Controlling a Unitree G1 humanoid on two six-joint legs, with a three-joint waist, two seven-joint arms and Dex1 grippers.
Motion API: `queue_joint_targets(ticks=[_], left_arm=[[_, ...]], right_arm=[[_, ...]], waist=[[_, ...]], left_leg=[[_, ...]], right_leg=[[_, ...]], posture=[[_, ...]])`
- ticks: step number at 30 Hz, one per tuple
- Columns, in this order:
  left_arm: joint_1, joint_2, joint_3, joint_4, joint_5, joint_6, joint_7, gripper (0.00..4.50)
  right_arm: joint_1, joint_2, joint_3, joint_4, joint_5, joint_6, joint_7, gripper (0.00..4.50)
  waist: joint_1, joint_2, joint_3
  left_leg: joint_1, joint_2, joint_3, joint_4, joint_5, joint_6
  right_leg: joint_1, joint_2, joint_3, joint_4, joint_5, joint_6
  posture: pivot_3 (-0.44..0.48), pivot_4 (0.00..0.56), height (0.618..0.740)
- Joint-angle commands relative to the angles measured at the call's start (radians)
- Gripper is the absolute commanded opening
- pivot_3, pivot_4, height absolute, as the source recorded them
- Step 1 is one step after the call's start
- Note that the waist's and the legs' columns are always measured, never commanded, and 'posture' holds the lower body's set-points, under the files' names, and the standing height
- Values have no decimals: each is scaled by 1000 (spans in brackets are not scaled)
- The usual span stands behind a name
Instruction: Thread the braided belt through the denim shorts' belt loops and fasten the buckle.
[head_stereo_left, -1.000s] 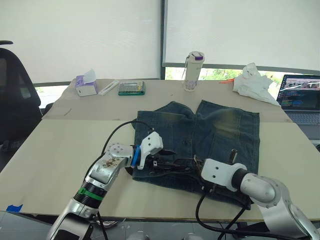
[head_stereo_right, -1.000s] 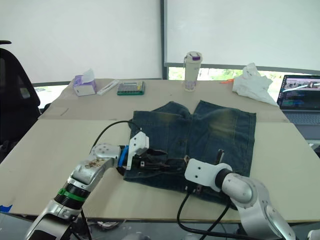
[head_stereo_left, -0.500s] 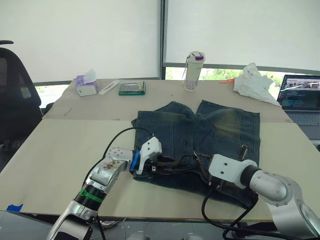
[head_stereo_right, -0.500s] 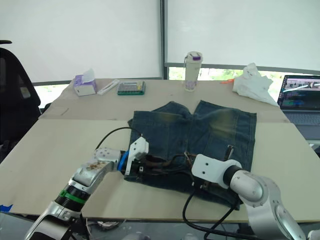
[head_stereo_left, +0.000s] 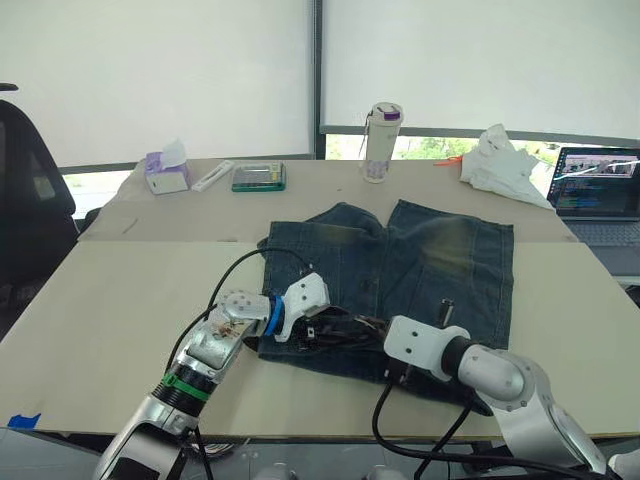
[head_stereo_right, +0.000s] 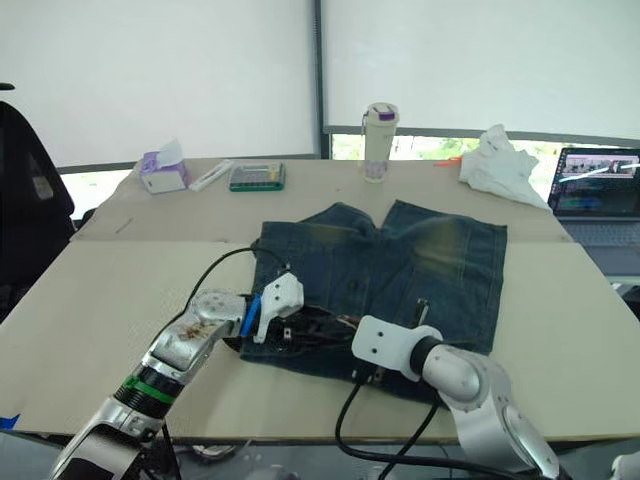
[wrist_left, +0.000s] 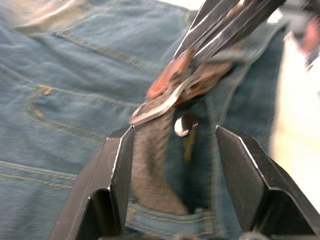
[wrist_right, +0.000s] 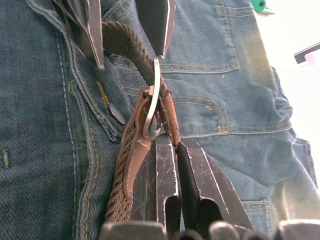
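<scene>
— Where is the belt?
— At the near waistband of the denim shorts (head_stereo_left: 420, 255). The right gripper (wrist_right: 167, 145) is clamped on the buckle (wrist_right: 153, 102) of the braided belt (wrist_right: 125, 170).
— The other?
— The left gripper (wrist_left: 172, 150) straddles the strap, fingers apart. Bare table (head_stereo_left: 110, 290) lies left.

We count one pair of denim shorts (head_stereo_left: 400, 275), one braided belt (wrist_right: 131, 170) with one buckle (wrist_right: 152, 110), two pincers, one bottle (head_stereo_left: 380, 142), one tissue box (head_stereo_left: 165, 172), one laptop (head_stereo_left: 597, 195), one calculator (head_stereo_left: 259, 177).
</scene>
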Motion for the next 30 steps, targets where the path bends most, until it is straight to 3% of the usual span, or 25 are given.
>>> queue_joint_targets(ticks=[1,6,7,12,16,21,25,30], left_arm=[[-29,-16,-5,11,45,-49,44,1916],[-36,-16,-11,37,80,-96,57,186],[-36,-15,-10,41,84,-107,56,26],[-35,-6,-6,56,101,-155,49,0],[-31,-13,-1,47,92,-155,48,0],[-27,-11,4,38,83,-150,43,0],[-28,-8,4,39,88,-152,47,0],[-27,-10,4,38,95,-156,57,0]], right_arm=[[-19,0,-7,-21,5,-28,3,0],[-19,30,-13,-28,33,11,8,0],[-13,39,-28,-35,44,31,8,0],[25,98,-117,-99,131,149,16,1721],[26,73,-130,-102,122,154,0,3082],[16,53,-107,-116,127,161,-11,3082],[-13,224,-155,-187,272,398,-15,3082],[-16,253,-152,-185,339,559,-40,3082]], waist=[[1,0,0],[-2,0,0],[-2,0,0],[1,0,0],[1,0,0],[0,0,0],[-5,0,0],[-1,1,-1]], left_leg=[[0,0,0,0,0,0],[0,0,0,0,0,0],[0,0,0,0,0,0],[0,0,0,0,0,0],[0,0,0,0,0,0],[0,0,0,0,0,0],[0,1,0,0,0,0],[0,-1,-1,0,0,0]], right_leg=[[0,0,0,0,0,0],[0,1,0,0,0,0],[0,1,0,0,0,0],[0,0,0,0,0,0],[0,0,0,0,0,0],[0,0,0,0,0,0],[0,1,0,0,0,0],[0,0,0,0,0,0]], posture=[[0,150,740],[0,150,740],[0,150,740],[0,150,740],[0,150,740],[0,150,740],[0,150,740],[0,150,740]])
